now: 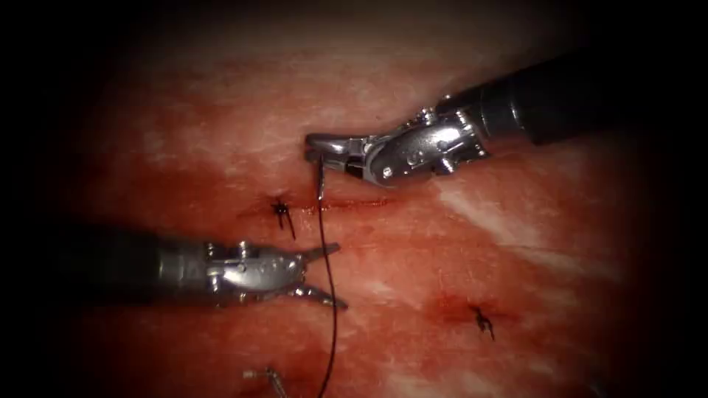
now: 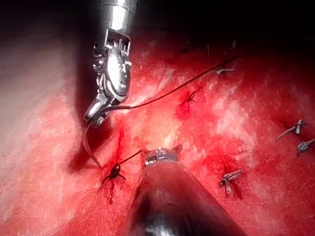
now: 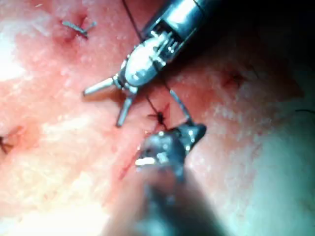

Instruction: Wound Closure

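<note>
Right tool (image 1: 313,147) clamping the needle (image 2: 90,145) near its thread (image 1: 330,295) end above the cut (image 1: 346,204), needle tip above the tissue (image 1: 516,221), left tool (image 1: 335,274) wide apart, holding nothing, below the cut.

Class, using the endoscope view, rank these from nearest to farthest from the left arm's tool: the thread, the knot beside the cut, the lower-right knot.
From the left tool, jaws open and empty:
1. Thread: runs between its open jaws, down from the needle the right tool grips.
2. Knot beside the cut: just above the tool.
3. Lower-right knot: far to the right.

No legible text, labels or numbers, seemingly
</note>
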{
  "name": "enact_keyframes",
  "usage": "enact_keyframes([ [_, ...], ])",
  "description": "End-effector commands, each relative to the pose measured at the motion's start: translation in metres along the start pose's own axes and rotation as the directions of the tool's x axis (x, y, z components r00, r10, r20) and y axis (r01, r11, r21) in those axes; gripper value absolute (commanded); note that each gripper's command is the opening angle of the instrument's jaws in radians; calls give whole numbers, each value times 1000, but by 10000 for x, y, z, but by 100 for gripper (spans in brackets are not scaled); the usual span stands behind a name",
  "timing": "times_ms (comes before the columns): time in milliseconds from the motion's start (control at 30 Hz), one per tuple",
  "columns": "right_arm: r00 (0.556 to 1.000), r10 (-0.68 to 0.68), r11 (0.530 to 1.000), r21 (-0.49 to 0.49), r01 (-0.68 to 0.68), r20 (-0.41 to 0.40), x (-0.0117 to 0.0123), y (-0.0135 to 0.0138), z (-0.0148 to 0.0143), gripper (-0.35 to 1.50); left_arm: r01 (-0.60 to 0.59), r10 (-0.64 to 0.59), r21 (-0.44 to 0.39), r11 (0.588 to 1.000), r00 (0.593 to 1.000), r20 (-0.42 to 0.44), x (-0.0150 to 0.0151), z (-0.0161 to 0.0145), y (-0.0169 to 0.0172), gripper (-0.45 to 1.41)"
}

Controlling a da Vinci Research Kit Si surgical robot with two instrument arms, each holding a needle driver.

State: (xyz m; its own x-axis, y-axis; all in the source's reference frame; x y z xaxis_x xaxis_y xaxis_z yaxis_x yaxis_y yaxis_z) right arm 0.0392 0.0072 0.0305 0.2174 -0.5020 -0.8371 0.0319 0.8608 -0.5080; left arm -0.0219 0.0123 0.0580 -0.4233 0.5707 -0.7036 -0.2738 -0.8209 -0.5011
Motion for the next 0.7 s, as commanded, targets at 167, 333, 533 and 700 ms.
enact_keyframes([
  [167,999,-50,999,2,50,-16,-4,-51,8,-35,6,-6,-11,1000,1000,2,-3,-3,-6,61],
  [333,996,-83,996,7,83,-30,-5,-79,1,-35,20,-20,1,1000,1000,6,-9,-8,-20,61],
  [533,995,-100,995,8,100,-25,-6,-97,-13,-35,36,-36,14,999,999,9,-17,-6,-34,61],
  [700,994,-104,994,20,104,-22,-8,-108,-13,-35,40,-40,21,999,999,10,-22,-5,-40,61],
])
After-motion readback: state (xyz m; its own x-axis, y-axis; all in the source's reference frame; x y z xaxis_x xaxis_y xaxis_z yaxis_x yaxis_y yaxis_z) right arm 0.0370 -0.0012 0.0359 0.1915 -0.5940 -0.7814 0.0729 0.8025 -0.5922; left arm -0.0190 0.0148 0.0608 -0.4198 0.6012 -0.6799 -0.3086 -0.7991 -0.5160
